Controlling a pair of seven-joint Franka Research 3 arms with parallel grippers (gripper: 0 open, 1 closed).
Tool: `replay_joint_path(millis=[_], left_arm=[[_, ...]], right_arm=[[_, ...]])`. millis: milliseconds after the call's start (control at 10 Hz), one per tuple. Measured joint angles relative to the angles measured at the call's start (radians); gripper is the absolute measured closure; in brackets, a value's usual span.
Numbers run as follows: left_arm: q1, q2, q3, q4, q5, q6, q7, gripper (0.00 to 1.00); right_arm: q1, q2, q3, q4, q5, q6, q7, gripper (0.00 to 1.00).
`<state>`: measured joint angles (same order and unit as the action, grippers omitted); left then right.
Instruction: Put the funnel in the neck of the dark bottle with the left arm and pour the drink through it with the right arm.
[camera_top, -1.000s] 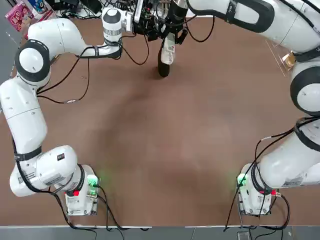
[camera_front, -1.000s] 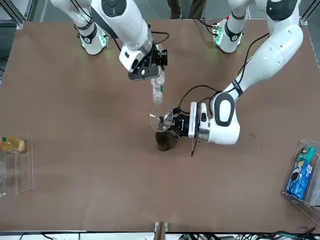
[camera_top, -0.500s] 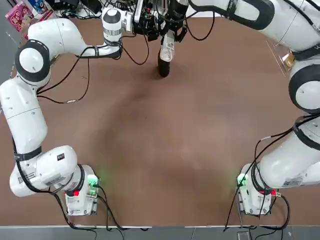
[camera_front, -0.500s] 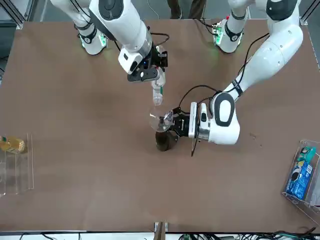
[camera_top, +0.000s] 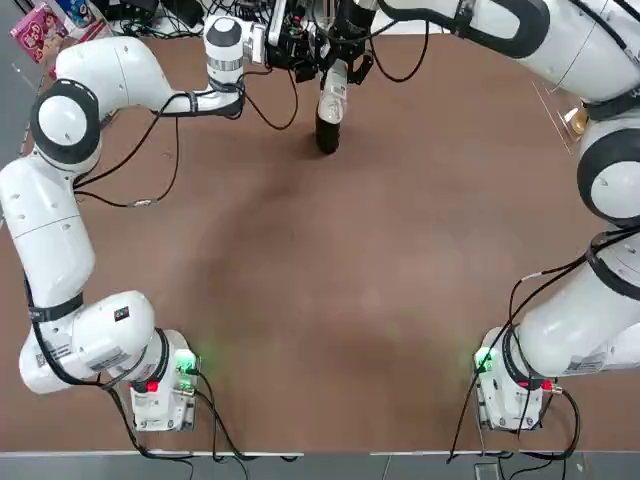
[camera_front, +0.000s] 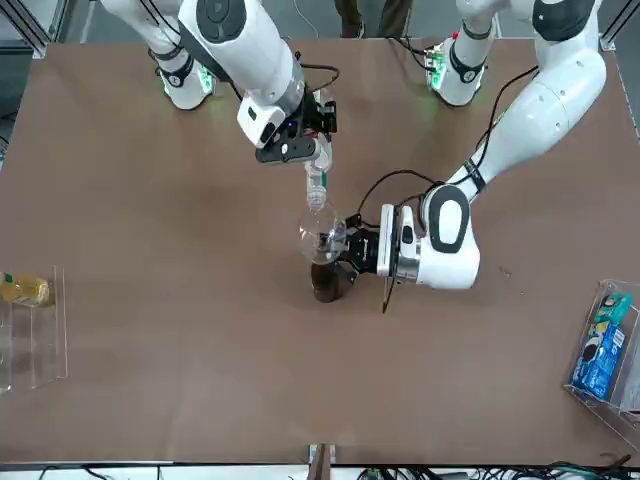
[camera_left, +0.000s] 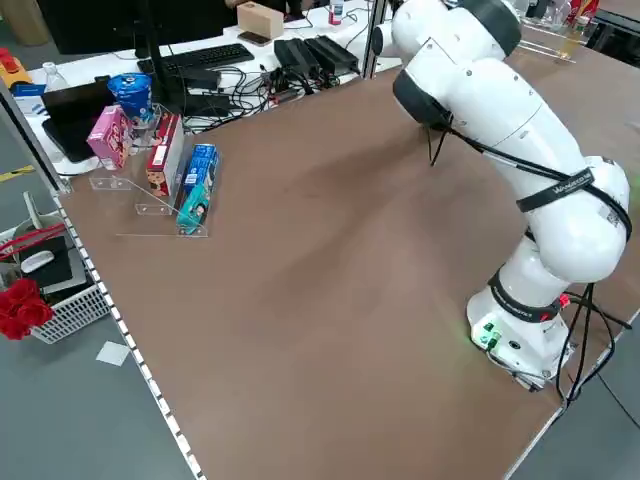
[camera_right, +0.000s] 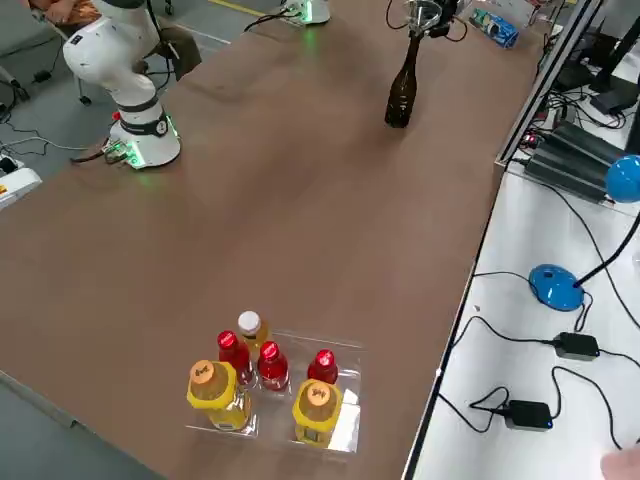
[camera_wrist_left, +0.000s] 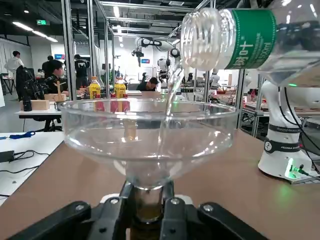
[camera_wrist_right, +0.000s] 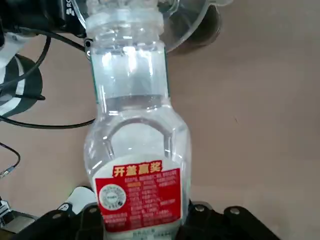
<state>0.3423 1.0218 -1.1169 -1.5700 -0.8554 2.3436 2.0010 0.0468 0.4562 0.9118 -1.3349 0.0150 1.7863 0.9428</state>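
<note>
The dark bottle (camera_front: 326, 281) stands upright near the table's far edge (camera_top: 327, 136). The clear funnel (camera_wrist_left: 147, 134) sits in its neck, and my left gripper (camera_wrist_left: 148, 202) is shut on the funnel's spout just above the neck, coming in from the side (camera_front: 352, 249). Above it my right gripper (camera_front: 299, 148) is shut on the drink (camera_wrist_right: 134, 145), a clear plastic bottle with a green label and no cap, tipped mouth down. A thin stream of clear liquid runs from its mouth (camera_wrist_left: 192, 37) into the funnel. Both also show in the right side view, the dark bottle (camera_right: 402, 92) under the funnel (camera_right: 424, 14).
A clear rack with red and yellow bottles (camera_right: 268, 385) stands at the table's right edge, a yellow bottle (camera_front: 24, 289) among them. Snack boxes in a clear holder (camera_left: 190, 185) sit at the left edge (camera_front: 602, 352). Cables and a keyboard lie beyond the far edge.
My right gripper has shifted the drink slightly toward the far edge, bringing its mouth closer over the funnel. The left gripper, funnel and dark bottle have stayed put.
</note>
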Motion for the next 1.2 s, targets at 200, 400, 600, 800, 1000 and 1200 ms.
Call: replay_joint_path(millis=[200, 400, 600, 800, 1000, 1200], left_arm=[[0.0, 0.0, 0.0, 0.0, 0.0, 0.0, 0.0, 0.75], [0.0, 0.0, 0.0, 0.0, 0.0, 0.0, 0.0, 0.75], [0.0, 0.0, 0.0, 0.0, 0.0, 0.0, 0.0, 0.75], [-0.003, 0.0, 0.001, 0.0, -0.004, -0.001, 0.0, 0.61], [-0.01, 0.0, 0.01, -0.001, -0.004, -0.001, 0.0, 0.33], [-0.011, 0.001, 0.022, 0.002, -0.004, -0.001, 0.0, 0.01]], right_arm=[[-0.001, 0.0, 0.0, 0.004, -0.029, -0.002, -0.006, 0.54], [-0.001, -0.001, 0.006, 0.011, -0.137, -0.002, -0.028, 0.54], [-0.009, -0.018, 0.009, 0.017, -0.182, -0.002, -0.103, 0.54], [-0.043, -0.056, 0.006, 0.012, -0.189, -0.014, -0.232, 0.53], [-0.08, -0.086, -0.029, 0.002, -0.189, -0.025, -0.391, 0.53], [-0.096, -0.094, -0.122, 0.002, -0.155, -0.023, -0.575, 0.53]])
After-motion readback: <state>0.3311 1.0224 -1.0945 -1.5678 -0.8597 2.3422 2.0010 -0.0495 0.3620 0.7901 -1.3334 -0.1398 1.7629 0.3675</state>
